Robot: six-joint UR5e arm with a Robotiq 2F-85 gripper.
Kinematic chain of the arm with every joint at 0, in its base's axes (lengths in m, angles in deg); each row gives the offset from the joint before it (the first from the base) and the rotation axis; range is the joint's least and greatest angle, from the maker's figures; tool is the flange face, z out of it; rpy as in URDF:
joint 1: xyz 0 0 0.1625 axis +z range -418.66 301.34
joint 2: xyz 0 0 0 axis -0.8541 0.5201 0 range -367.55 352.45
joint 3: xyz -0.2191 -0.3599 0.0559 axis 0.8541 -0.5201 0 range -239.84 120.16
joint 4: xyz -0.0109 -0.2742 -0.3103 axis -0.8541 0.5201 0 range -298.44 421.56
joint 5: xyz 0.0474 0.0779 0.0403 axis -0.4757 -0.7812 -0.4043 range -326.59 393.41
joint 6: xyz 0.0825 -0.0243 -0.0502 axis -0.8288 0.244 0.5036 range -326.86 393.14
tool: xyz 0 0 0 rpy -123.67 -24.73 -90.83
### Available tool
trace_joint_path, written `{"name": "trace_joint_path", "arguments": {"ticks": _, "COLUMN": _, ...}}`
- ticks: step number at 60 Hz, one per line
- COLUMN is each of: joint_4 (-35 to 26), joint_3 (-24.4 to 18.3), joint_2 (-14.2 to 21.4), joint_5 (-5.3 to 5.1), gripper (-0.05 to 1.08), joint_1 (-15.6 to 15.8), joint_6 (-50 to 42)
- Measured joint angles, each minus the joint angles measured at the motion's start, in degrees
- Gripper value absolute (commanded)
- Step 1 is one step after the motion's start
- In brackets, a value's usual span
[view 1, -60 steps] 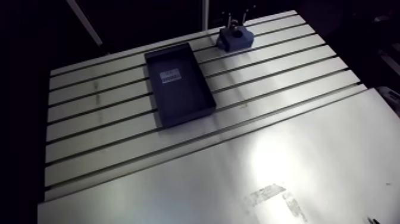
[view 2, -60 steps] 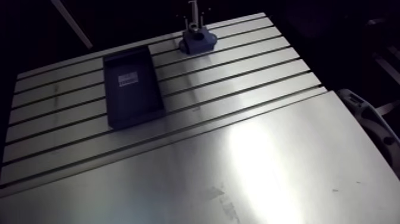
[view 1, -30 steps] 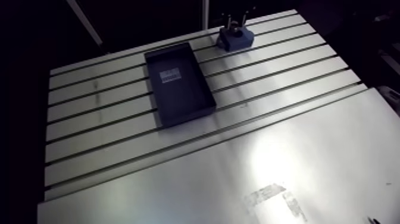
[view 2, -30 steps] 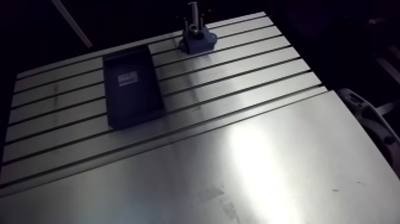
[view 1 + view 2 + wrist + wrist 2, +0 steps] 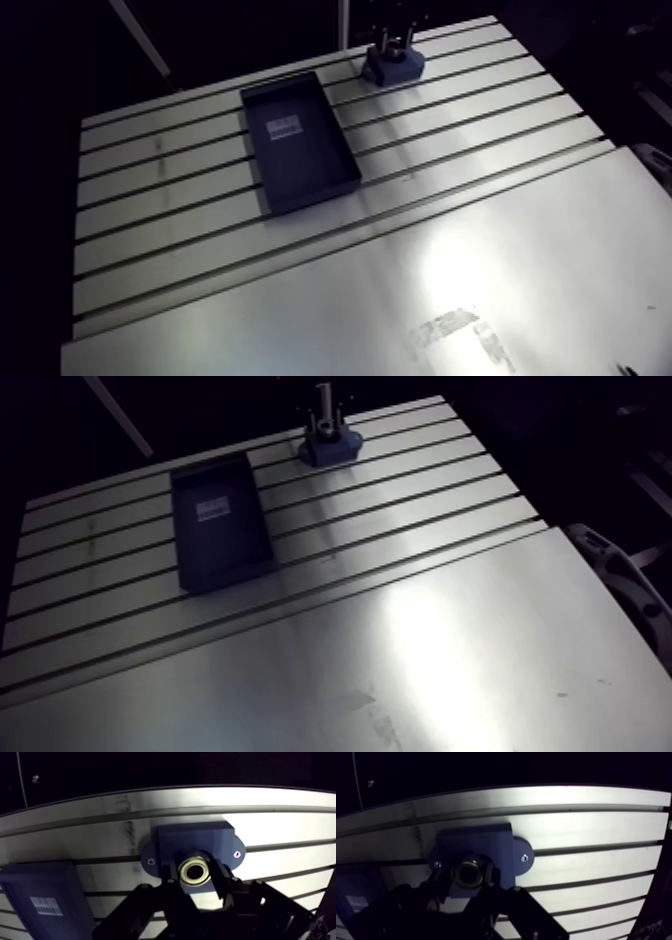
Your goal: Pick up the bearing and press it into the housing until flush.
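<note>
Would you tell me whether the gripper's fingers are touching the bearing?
Touching: the wrist view shows the bearing clamped between the gripper's fingers, no gap either side.

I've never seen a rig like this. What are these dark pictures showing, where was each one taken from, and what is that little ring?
This is one robot arm working at a slotted metal table. Two pictures come from a camera high on the arm, looking down over the table. The other two come from a camera at its wrist, looking past its gripper, a two-fingered clamp. On the table lie a dark shallow tray with a barcode label, and near it a blue block, the housing. The gripper pinches a small metal ring, the bearing, right over the housing. I cannot tell whether it has gone in yet.
</note>
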Motion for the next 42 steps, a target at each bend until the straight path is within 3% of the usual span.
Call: {"name": "trace_joint_path", "arguments": {"ticks": 42, "joint_4": 0.3, "joint_3": 0.2, "joint_2": -0.1, "joint_5": -0.01, "gripper": 0.74, "joint_1": -0.2, "joint_6": 0.0}}
